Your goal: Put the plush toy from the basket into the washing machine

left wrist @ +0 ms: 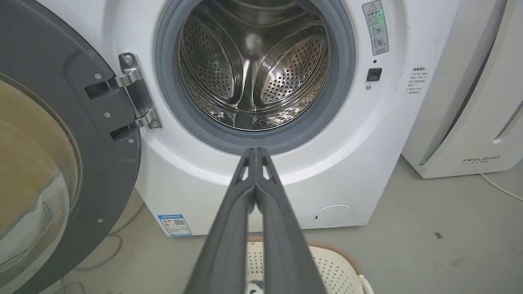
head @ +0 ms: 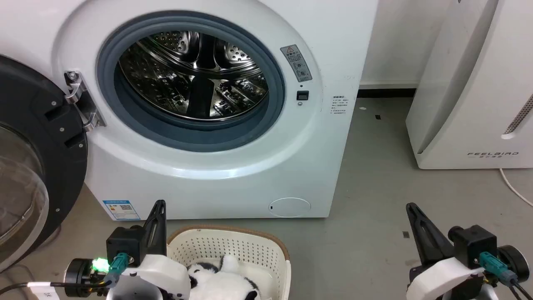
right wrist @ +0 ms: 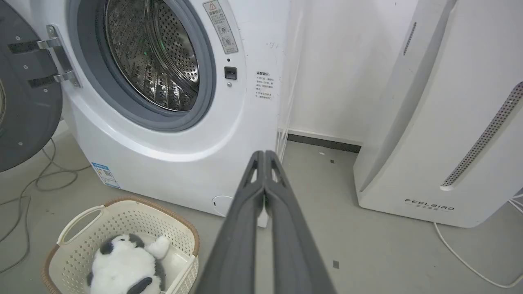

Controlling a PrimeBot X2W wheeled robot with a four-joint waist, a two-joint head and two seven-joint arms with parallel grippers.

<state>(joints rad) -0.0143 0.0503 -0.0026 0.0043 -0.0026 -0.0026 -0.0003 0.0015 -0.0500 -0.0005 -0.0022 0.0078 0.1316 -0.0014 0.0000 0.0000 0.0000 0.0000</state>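
Head view, washing machine (head: pixel 208 166) open, FEELBIRD appliance (head: pixel 466 104) right

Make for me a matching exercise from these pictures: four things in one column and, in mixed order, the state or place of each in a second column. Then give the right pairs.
Column one
1. plush toy
2. washing machine door
3. left gripper
4. FEELBIRD appliance

Column two
A. swung open
B. shut, holding nothing
C. lying in the basket
D. on the floor, to the right of the washing machine

Pairs: 1-C, 2-A, 3-B, 4-D.
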